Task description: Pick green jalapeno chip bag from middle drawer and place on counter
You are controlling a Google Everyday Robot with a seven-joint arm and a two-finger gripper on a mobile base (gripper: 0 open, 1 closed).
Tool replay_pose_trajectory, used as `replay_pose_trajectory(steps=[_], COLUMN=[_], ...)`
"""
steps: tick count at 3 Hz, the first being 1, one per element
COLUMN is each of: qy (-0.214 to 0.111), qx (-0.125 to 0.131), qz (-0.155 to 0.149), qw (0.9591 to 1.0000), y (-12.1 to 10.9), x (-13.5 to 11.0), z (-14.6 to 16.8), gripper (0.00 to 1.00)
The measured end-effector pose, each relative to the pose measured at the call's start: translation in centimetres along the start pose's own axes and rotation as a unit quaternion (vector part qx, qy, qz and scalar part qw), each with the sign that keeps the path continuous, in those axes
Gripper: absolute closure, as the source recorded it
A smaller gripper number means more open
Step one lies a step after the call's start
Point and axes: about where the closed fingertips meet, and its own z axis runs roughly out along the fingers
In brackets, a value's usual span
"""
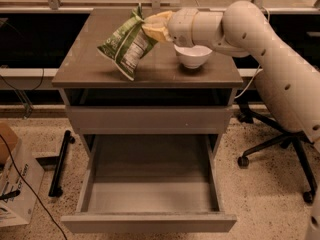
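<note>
Quick read on this one: the gripper (pixel 151 28) is pinched shut on the top edge of the green jalapeno chip bag (pixel 124 48), so the bag is up in the air over the counter (pixel 85 71), not in the middle drawer (pixel 150 194). The drawer sits pulled open, well below the gripper and nearer the camera.

The bit that matters for the next move is how the bag hangs. It trails down from the gripper and off to the camera's left, with its long axis on a diagonal. The pinched top is right at the gripper and the bottom corner points down toward the counter's front edge. The label panel faces the camera. That low corner is really close to the counter surface, but I can't tell if it's touching or just above.

On the opposite side of the gripper, tucked just under the wrist, there's a white bowl (pixel 192 56). It's near the gripper but apart from the bag.

My guess is the place step is nearly there: come down a bit and let go. Since the bag leans away from the bowl, it should flop flat onto bare counter on that far side, not into the bowl.
</note>
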Motion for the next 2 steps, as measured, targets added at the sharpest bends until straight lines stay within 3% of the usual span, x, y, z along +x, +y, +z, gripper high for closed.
replay_pose_trajectory(steps=[1,2], qy=[0.036,0.074], qx=[0.021,0.020], qz=[-0.009,-0.015], qw=[0.9991,0.9969], y=[-2.8,-3.9], x=[0.4,2.0], z=[3.2,6.0], gripper=[0.73,0.50])
